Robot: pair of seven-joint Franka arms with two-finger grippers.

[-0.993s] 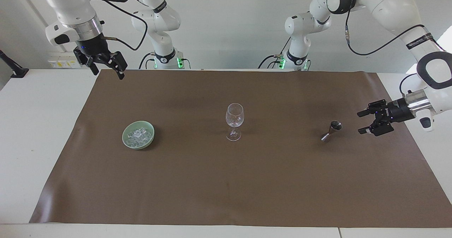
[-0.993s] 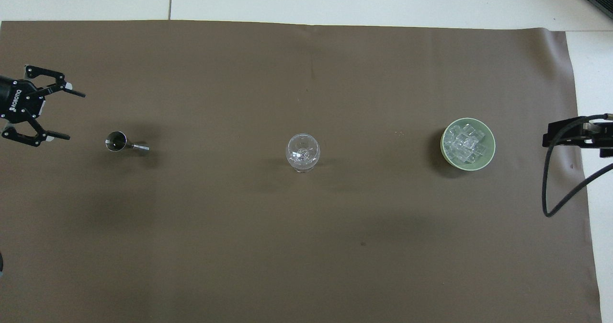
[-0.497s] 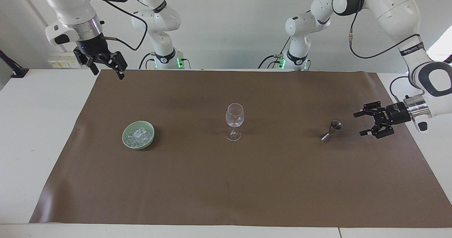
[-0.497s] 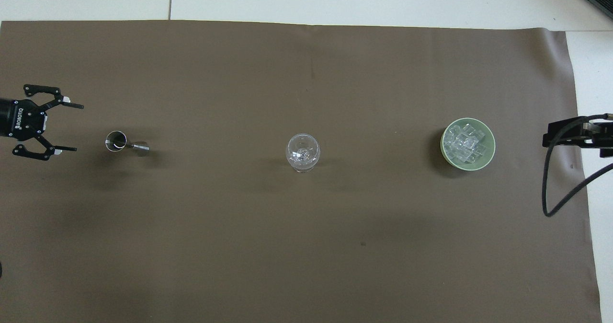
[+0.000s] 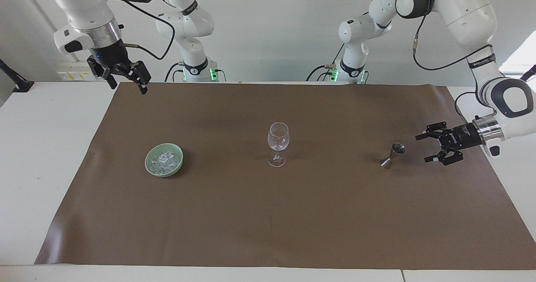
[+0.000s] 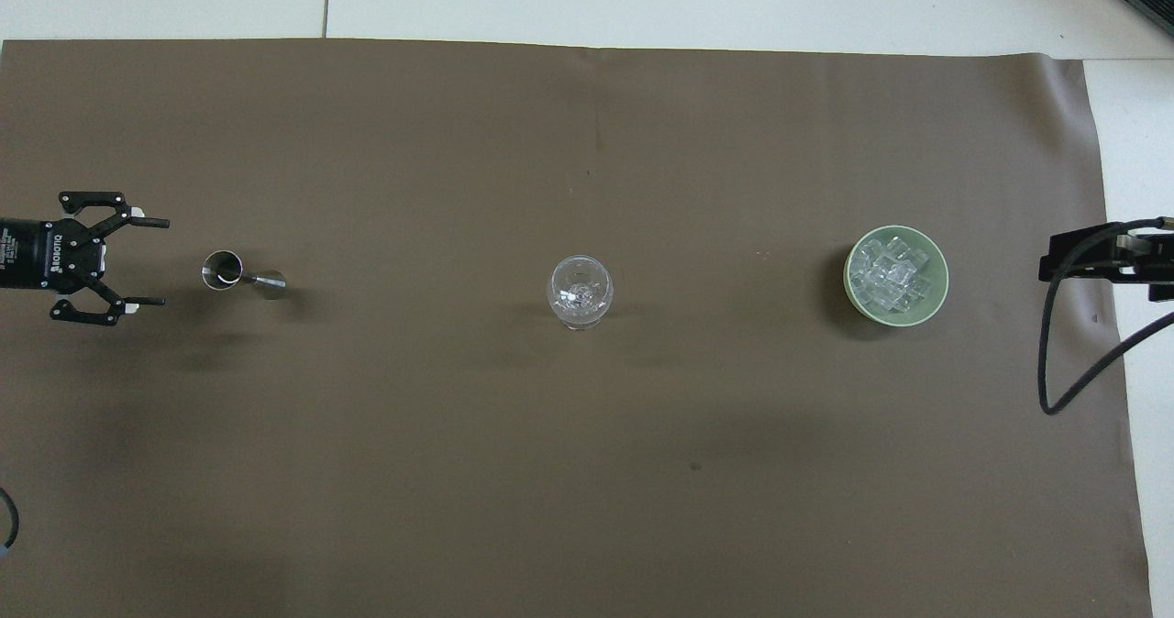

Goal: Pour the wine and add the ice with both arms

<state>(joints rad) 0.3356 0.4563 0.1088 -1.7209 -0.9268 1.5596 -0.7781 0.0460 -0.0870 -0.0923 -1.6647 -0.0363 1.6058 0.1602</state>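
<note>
Since a second ago our left gripper (image 5: 427, 148) has dropped lower and lined itself up with the steel jigger (image 5: 394, 154), while our right gripper (image 5: 125, 75) has not stirred.

In the facing view, we see the left gripper turned sideways, hovering low over the brown mat (image 5: 268, 215) just beside the jigger, toward the left arm's end of the table. Its fingers are spread wide and hold nothing, touching nothing. The wine glass (image 5: 278, 143) stands upright mid-mat, apparently empty. The ice (image 5: 164, 160) lies heaped in the green bowl (image 5: 151, 169) toward the right arm's end. The right gripper waits high over the mat's edge, its fingers parted and empty.

In the overhead view, the left gripper (image 6: 151, 262) has its open fingers pointing at the jigger (image 6: 225, 270), which sits level with the gap between them, still apart. The glass (image 6: 580, 292), bowl (image 6: 937, 299) and ice (image 6: 888, 274) share one row.

We judge the pouring step is just opening: the next move calls for sliding forward until the jigger's waist sits between the fingers, then closing gently.
</note>
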